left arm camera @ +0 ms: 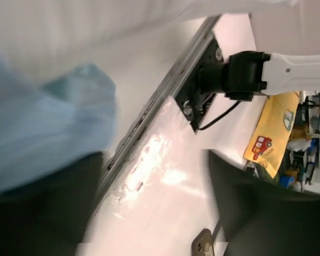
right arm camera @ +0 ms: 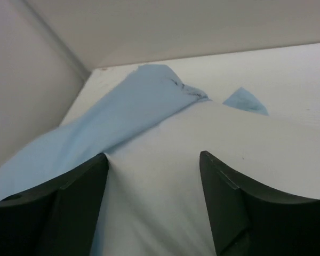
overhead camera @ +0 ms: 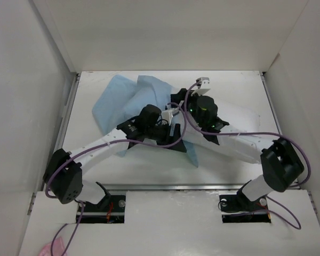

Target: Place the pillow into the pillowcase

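The light blue pillowcase point(overhead camera: 122, 101) lies crumpled at the back left of the table, with a flap point(overhead camera: 192, 153) reaching out under the arms. The white pillow point(overhead camera: 244, 120) stretches from it to the right, largely hidden under the right arm. My right gripper point(right arm camera: 153, 156) is open, its fingers point(right arm camera: 69, 197) straddling the pillow point(right arm camera: 165, 176) where the pillowcase point(right arm camera: 117, 112) begins. In the top view it sits at mid-table point(overhead camera: 177, 101). My left gripper point(overhead camera: 172, 129) is open too point(left arm camera: 154, 160), with only bare table between its fingers; blurred pillowcase point(left arm camera: 42, 133) hangs by its left finger.
White walls enclose the table on the left, back and right. The table's near metal edge point(left arm camera: 149, 112) and the right arm's base point(left arm camera: 240, 74) show in the left wrist view. A yellow item with a red car point(left arm camera: 269, 136) lies beyond the table. A pink scrap point(overhead camera: 50, 249) sits at the front left.
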### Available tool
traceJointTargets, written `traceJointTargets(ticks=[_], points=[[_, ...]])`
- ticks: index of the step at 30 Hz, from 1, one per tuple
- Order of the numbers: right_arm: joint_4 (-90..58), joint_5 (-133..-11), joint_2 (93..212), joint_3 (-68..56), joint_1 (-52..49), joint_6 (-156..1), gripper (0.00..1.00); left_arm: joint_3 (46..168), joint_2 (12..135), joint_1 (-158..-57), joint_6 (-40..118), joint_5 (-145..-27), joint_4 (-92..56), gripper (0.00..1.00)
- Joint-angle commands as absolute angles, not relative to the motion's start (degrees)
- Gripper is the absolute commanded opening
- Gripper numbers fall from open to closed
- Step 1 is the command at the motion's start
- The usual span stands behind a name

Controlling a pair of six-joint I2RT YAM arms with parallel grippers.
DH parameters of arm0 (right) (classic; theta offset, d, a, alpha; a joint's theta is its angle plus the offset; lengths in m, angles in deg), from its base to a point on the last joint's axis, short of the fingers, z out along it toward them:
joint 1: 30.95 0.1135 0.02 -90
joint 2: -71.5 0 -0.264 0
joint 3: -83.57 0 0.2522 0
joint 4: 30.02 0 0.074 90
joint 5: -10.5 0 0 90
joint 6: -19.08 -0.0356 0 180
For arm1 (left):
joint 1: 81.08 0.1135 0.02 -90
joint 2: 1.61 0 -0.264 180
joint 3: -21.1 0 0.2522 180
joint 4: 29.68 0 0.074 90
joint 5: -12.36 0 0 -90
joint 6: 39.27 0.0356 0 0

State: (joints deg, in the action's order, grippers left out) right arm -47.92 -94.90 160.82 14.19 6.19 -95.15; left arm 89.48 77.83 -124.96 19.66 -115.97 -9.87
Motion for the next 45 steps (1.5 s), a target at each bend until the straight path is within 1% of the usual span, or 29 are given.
traceJointTargets(ticks=[1, 2, 3, 5, 7, 8, 9, 13, 16, 17, 18, 19, 21, 22, 23, 25, 27, 29, 31, 32, 35, 37, 38, 39, 40, 41, 42, 43, 45], points=[[-47.3, -90.3, 153.7, 14.8, 5.9, -96.5, 0.77, 100.1, 75.9, -125.3, 25.1, -115.1, 1.6, 0.94], [-42.1, -91.6, 152.3, 11.6, 5.4, -96.0, 0.83, 103.0, 75.9, -125.3, 26.4, -110.6, 8.5, 1.0], [-39.7, -92.7, 149.8, 9.9, 5.3, -94.5, 0.9, 108.4, 75.9, -125.3, 27.7, -102.2, 11.4, 1.0], [-33.9, -93.4, 148.1, 4.8, 3.2, -93.9, 0.95, 113.2, 75.9, -125.3, 28.4, -96.7, 16.3, 1.0], [-24.0, -92.5, 148.1, 1.2, 1.1, -93.3, 1.0, 117.5, 74.6, -125.3, 29.8, -93.1, 17.4, 1.0], [-20.8, -91.6, 148.1, -0.7, -1.1, -93.2, 1.0, 118.5, 74.6, -124.6, 29.8, -91.7, 17.4, 1.0], [-15.6, -91.1, 150.2, -4.0, -2.5, -92.2, 1.0, 120.5, 74.6, -124.6, 30.3, -87.7, 17.4, 1.0], [-6.8, -89.5, 156.9, -10.5, -9.2, -92.2, 1.0, 125.0, 77.8, -121.8, 29.6, -75.5, 17.4, 1.0], [-4.5, -82.0, 161.7, -11.9, -13.5, -92.2, 1.0, 129.2, 86.8, -118.3, 27.4, -69.7, 22.7, 1.0], [-4.5, -79.9, 162.7, -11.9, -13.5, -90.3, 0.99, 133.0, 89.4, -117.4, 26.1, -65.2, 24.2, 1.0], [-5.1, -75.7, 163.6, -11.9, -14.0, -88.9, 0.99, 135.3, 94.7, -115.5, 26.1, -65.2, 25.1, 1.0], [-5.1, -73.5, 164.4, -11.3, -14.0, -88.0, 0.97, 137.6, 97.2, -114.6, 26.1, -65.2, 25.1, 1.0], [-7.2, -68.9, 165.8, -10.3, -14.0, -86.0, 0.96, 148.4, 102.5, -113.1, 28.1, -67.1, 25.8, 1.0], [-7.7, -66.3, 166.5, -9.1, -14.0, -85.9, 0.96, 152.4, 107.8, -113.1, 29.7, -68.7, 25.8, 1.0], [-9.0, -65.4, 166.5, -8.4, -14.0, -84.7, 0.96, 160.1, 110.3, -113.1, 31.0, -69.3, 26.8, 1.0], [-10.4, -66.0, 165.7, -6.9, -12.9, -81.7, 0.96, 167.4, 117.3, -113.1, 35.4, -71.0, 29.7, 1.0], [-13.0, -66.5, 163.7, -3.9, -12.8, -79.6, 0.96, 170.2, 119.7, -113.1, 38.1, -68.7, 32.5, 1.0], [-14.7, -65.6, 162.2, -2.1, -12.8, -77.2, 0.97, 168.6, 120.2, -113.1, 39.5, -66.5, 34.7, 0.98], [-16.0, -64.5, 160.4, -0.2, -12.8, -74.4, 0.97, 163.9, 119.4, -112.6, 39.5, -63.2, 34.7, 0.94], [-16.5, -63.1, 159.8, 0.3, -12.8, -73.2, 0.97, 162.5, 118.2, -112.5, 39.5, -62.6, 34.7, 0.89], [-17.1, -57.0, 157.8, 1.6, -12.3, -68.7, 0.99, 158.9, 117.0, -112.5, 42.1, -64.2, 34.2, 0.8], [-17.1, -53.2, 157.1, 1.6, -11.0, -66.7, 0.99, 158.9, 117.0, -112.5, 42.1, -66.2, 33.1, 0.57], [-17.1, -52.0, 157.1, 1.6, -10.5, -63.9, 0.99, 158.9, 117.0, -112.5, 43.1, -69.7, 33.1, 0.45], [-16.4, -51.4, 157.1, 1.6, -9.1, -63.0, 1.0, 158.9, 117.7, -112.5, 43.7, -70.7, 33.1, 0.32], [-16.4, -50.5, 157.1, 1.6, -8.5, -61.9, 1.0, 158.9, 117.7, -112.5, 43.7, -70.0, 33.1, 0.0], [-14.9, -50.0, 157.1, 1.6, -7.8, -60.6, 1.0, 158.9, 118.4, -112.5, 42.1, -66.5, 33.1, 0.0], [-14.2, -50.0, 157.9, 1.6, -7.2, -58.7, 1.0, 158.9, 118.4, -112.5, 42.1, -65.1, 33.1, 0.0], [-12.9, -46.9, 158.6, 1.6, -6.1, -57.3, 1.0, 158.9, 118.4, -112.5, 41.4, -64.1, 33.1, 0.0], [-7.4, -46.9, 161.8, -1.1, -4.6, -54.0, 1.0, 161.1, 118.4, -112.5, 41.4, -62.7, 32.4, 0.0]])
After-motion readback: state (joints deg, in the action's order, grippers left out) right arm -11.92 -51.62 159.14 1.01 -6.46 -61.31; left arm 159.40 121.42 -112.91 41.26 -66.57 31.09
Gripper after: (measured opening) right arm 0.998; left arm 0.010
